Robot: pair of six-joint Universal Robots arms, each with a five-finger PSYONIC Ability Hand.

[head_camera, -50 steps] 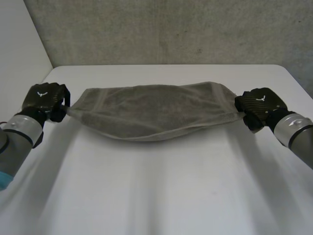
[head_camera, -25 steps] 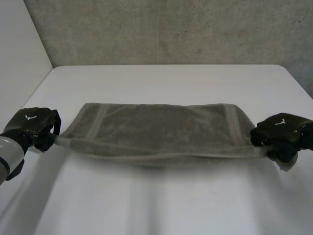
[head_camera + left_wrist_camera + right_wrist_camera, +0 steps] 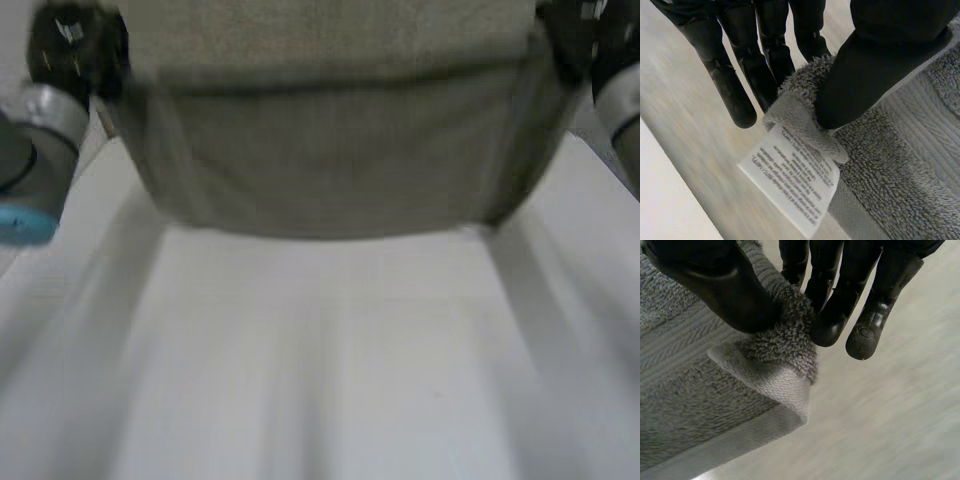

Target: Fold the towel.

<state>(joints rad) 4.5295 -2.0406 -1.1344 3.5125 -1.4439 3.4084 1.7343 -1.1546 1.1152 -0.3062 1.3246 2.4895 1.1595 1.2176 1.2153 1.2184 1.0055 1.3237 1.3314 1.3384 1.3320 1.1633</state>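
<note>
Grey towel (image 3: pixel 330 150) hangs stretched above the tabletop (image 3: pixel 320 360), one corner pinched at each side. Left hand (image 3: pixel 70 45) clamps thumb against fingers (image 3: pixel 740 75) just above the care label (image 3: pixel 790 185); right hand (image 3: pixel 575 30) pinches likewise. Best done with both pinches tight, hands level, lowering the edge evenly.

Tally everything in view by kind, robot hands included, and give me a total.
towel: 1, grey, held up off the table
care label: 1, white, at the corner the left hand pinches
hands: 2, left hand and right hand, each pinching a towel corner
table: 1, white
Total: 5
</note>
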